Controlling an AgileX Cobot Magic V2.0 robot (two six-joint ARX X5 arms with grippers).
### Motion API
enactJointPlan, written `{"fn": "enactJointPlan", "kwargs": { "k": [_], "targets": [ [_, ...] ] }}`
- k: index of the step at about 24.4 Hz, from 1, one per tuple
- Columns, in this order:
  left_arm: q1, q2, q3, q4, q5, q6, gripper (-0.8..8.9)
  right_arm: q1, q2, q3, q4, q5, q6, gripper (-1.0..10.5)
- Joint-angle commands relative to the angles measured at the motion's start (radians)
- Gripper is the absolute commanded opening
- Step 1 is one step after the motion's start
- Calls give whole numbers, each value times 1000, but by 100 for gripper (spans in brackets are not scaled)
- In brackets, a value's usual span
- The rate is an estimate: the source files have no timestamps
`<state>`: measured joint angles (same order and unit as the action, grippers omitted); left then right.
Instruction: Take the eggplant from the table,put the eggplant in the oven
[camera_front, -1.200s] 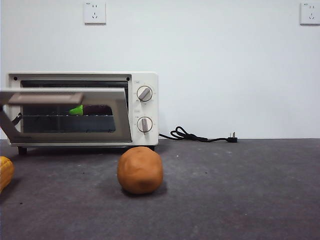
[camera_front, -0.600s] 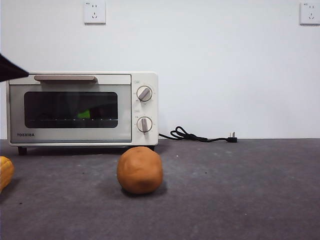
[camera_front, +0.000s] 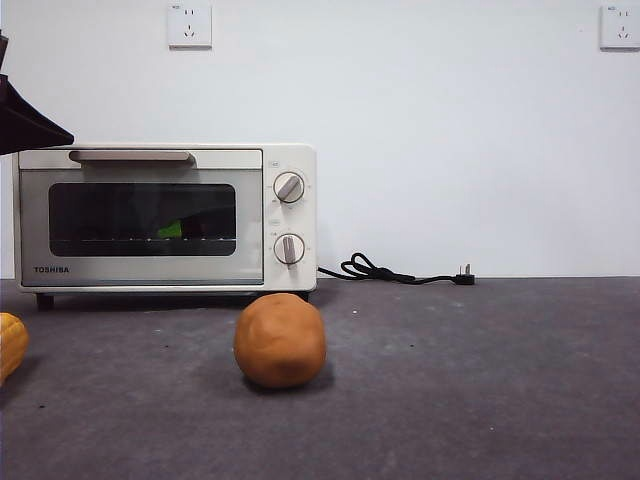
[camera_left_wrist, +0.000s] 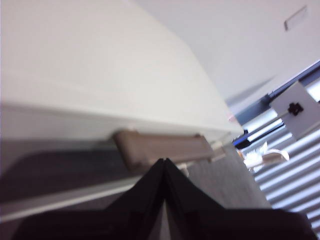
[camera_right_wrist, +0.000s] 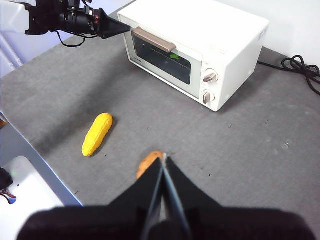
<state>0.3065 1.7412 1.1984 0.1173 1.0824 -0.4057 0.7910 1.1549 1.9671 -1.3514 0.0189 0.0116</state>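
Left gripper (camera_right_wrist: 122, 28): jaws pressed together, empty, near beige handle (camera_front: 131, 156) of cream-white toaster oven (camera_front: 165, 218). Dark purple eggplant (camera_front: 172, 230): apparently inside, behind closed glass. Risk: tip catching handle, reopening door.

Dark grey table (camera_right_wrist: 240, 150) carries the cream Toshiba oven (camera_right_wrist: 200, 50) at eleven o'clock, black power cord (camera_right_wrist: 302, 67) trailing off at two, yellow corn cob (camera_right_wrist: 97, 134) at nine, orange-brown potato (camera_front: 280, 340) sitting dead centre.
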Motion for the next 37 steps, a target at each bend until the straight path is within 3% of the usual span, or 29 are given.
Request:
{"fn": "enactJointPlan", "kwargs": {
  "k": [1,6,10,22,29,37],
  "targets": [
    [-13,-49,-4,-115,-35,166,-6,2,0,1,-19,0,11,-12],
    [-35,-156,-4,-373,-162,360,-6,2,0,1,-19,0,10,-12],
    [-54,-257,-4,-522,-257,433,-6,2,0,1,-19,0,10,-12],
    [-119,-640,-4,-731,-383,418,-6,2,0,1,-19,-1,7,-12],
    [-124,-854,-4,-899,-416,410,-6,2,0,1,-19,-1,9,-11],
    [-124,-1037,-4,-1052,-521,410,-6,2,0,1,-19,0,11,1]
  ]
}}
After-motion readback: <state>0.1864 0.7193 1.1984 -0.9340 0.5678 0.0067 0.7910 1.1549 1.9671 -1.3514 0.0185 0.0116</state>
